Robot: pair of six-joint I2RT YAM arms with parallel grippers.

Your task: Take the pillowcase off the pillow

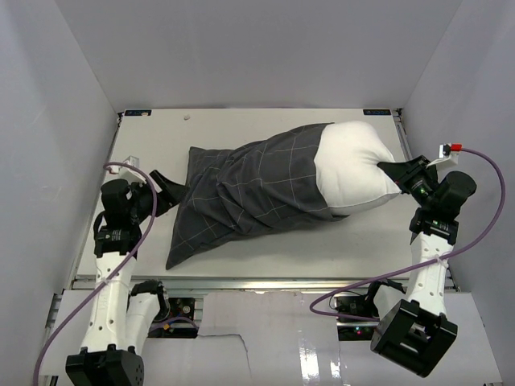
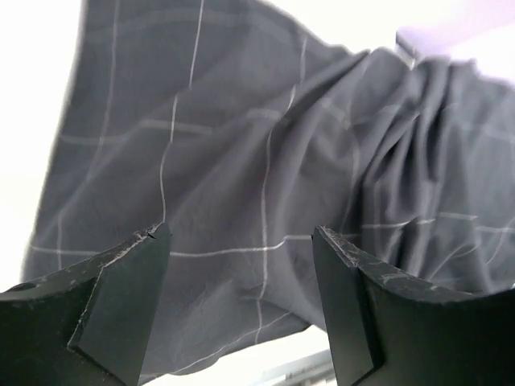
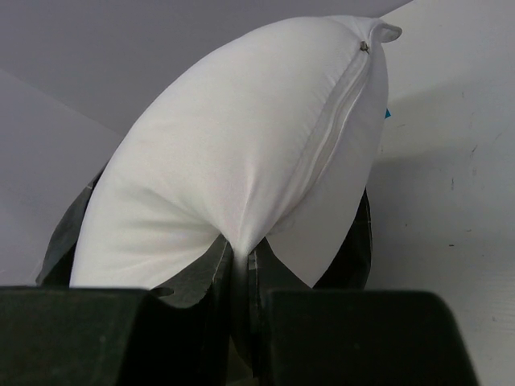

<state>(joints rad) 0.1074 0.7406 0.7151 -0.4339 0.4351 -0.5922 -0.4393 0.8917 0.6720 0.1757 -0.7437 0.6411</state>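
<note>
The dark grey checked pillowcase (image 1: 249, 193) lies across the table and covers the left part of the white pillow (image 1: 354, 165), whose right end sticks out bare. My right gripper (image 1: 389, 171) is shut on a pinch of the pillow's white fabric (image 3: 241, 233) at that right end; the pillow's zip (image 3: 338, 121) shows in the right wrist view. My left gripper (image 1: 173, 189) is open at the pillowcase's left closed end, and its fingers (image 2: 137, 273) stand apart with the checked cloth (image 2: 257, 177) just beyond them.
The white table (image 1: 241, 129) is walled by grey panels on three sides. A loose corner of the pillowcase (image 1: 181, 253) reaches toward the table's near edge. Purple cables (image 1: 475, 209) run along both arms.
</note>
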